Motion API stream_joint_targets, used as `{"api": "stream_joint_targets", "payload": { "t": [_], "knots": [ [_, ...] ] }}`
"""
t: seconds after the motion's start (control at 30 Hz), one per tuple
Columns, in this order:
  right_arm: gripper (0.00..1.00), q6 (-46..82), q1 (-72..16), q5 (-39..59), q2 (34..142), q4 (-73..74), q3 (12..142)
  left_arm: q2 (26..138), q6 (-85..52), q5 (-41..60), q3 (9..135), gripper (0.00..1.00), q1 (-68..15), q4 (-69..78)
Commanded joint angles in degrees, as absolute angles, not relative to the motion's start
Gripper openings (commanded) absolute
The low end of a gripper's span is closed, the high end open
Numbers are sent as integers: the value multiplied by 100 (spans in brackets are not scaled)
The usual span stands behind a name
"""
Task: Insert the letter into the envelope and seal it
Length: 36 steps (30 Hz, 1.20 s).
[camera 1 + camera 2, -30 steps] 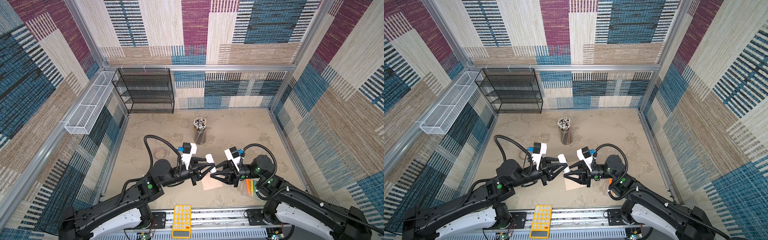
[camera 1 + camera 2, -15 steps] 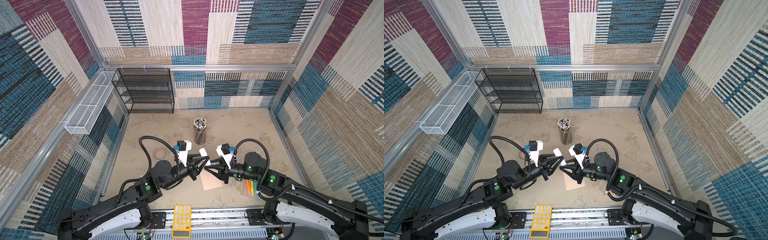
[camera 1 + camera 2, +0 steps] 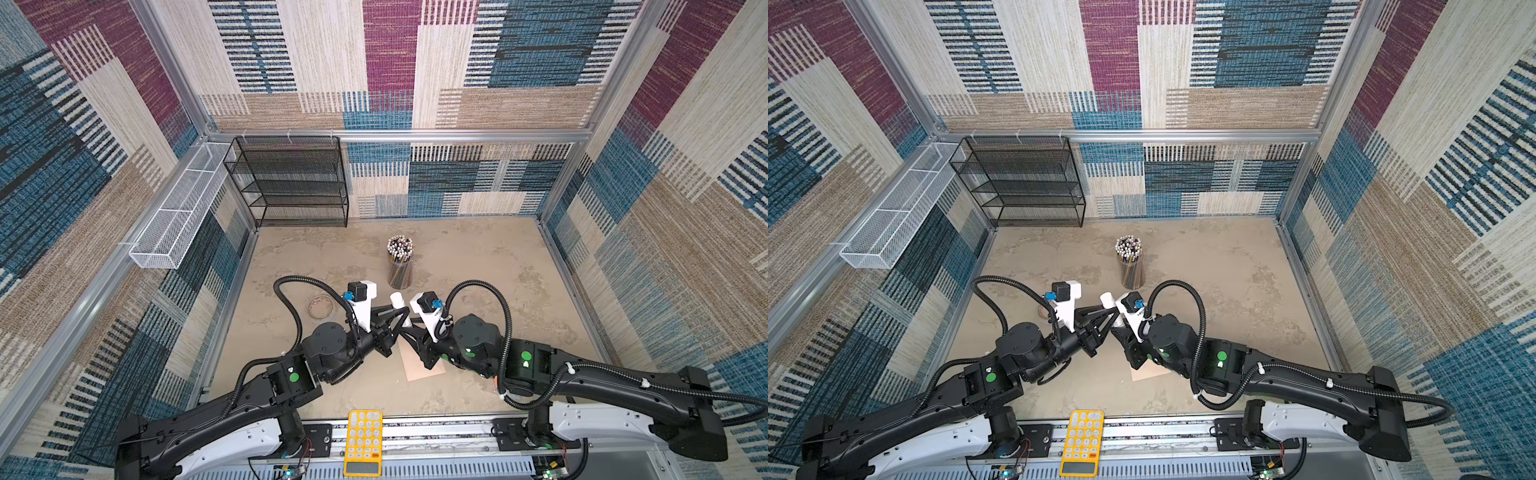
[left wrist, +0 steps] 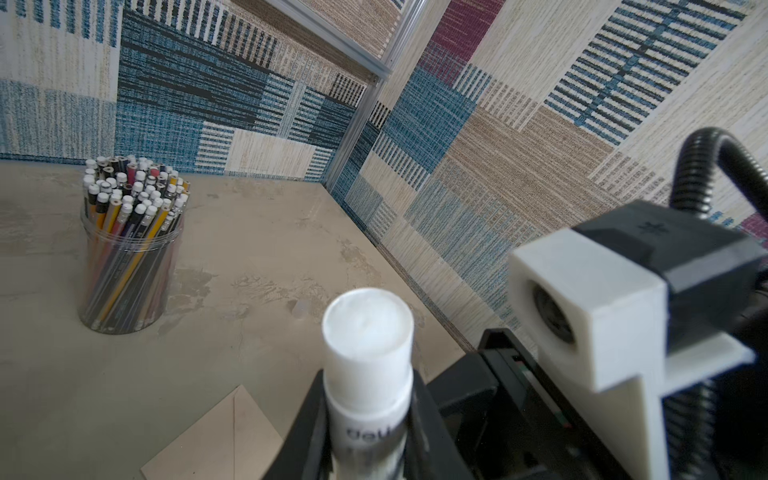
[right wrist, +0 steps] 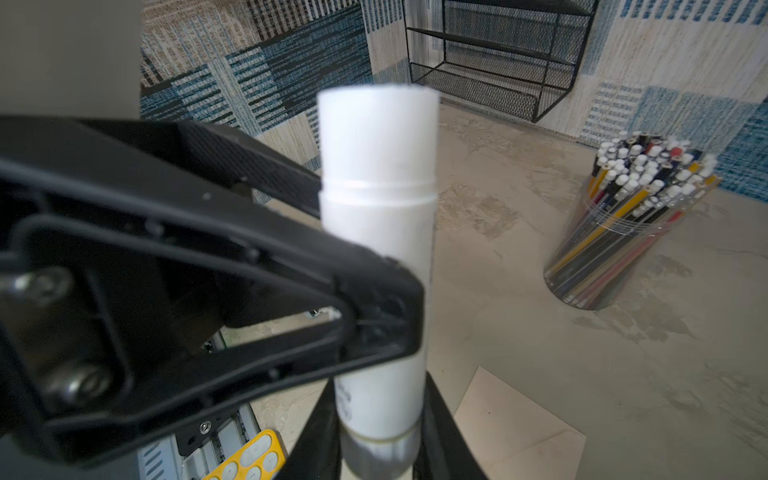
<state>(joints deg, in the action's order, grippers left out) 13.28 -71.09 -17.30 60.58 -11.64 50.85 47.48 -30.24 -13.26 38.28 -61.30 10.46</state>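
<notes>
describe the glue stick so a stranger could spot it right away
Find the clear cup of pencils standing mid-table, then drop just below it in a top view. The glue stick is the stubby white tube pinched between the left hand and right hand above the tan envelope, far fatter than any pencil.

The envelope [image 3: 424, 368] lies flat on the surface [image 3: 498, 257], near the middle of its front edge. Over the envelope's back end, a glue stick [image 3: 398, 300] is held off the surface. The left tool [image 3: 401, 314] reaches in from the left and clamps its middle. The right tool [image 3: 409, 331] comes from the right and clamps its lower end. Behind them, about the surface's centre, stands a jar [image 3: 400, 270] of pencils. A ring [image 3: 321, 306] lies left of the tools. A rack [image 3: 291, 183] stands in the back-left corner. A basket [image 3: 174, 220] hangs above the left edge, toward the back. A calculator [image 3: 363, 440] lies before the front edge, at its middle.
</notes>
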Motion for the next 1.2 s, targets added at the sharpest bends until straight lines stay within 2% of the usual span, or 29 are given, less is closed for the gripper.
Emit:
{"api": "stream_joint_targets", "payload": {
  "t": [0.0, 0.17, 0.23, 0.37, 0.47, 0.6, 0.73, 0.83, 1.0, 1.17],
  "knots": [
    [13, 1397, -7271, -2414, 6162, -993, 5335, 4786, -2978, -1908, 3832, 0, -6125, 527],
    [24, 1374, -7330, -2293, 6140, -1134, 5286, 4591, -3044, -1940, 3713, 0, -6118, 613],
    [32, 1284, -7329, -2225, 5897, -1029, 5080, 4415, -3028, -2034, 3659, 0, -6119, 602],
    [55, 1023, -7321, -1734, 5289, -786, 4598, 3956, -2928, -2048, 3654, 0, -6092, 406],
    [63, 816, -7233, -1224, 4895, -654, 4310, 3719, -2876, -1922, 3657, 0, -6051, 318],
    [64, 803, -6654, 73, 4413, -288, 3894, 3522, -2942, -1488, 3597, 0, -5922, 374],
    [63, 1208, -5603, 2035, 4104, 640, 3307, 3586, -3038, -472, 3494, 0, -5742, 876],
    [63, 1489, -5178, 3002, 4218, 1292, 3046, 3797, -3142, 308, 3450, 0, -5619, 1329],
    [69, 1844, -5000, 4043, 4694, 2118, 2933, 4173, -3264, 1136, 3398, 0, -5572, 2000],
    [70, 2010, -4940, 4321, 4851, 2460, 2879, 4434, -3364, 1409, 3419, 0, -5566, 2292]
  ]
}}
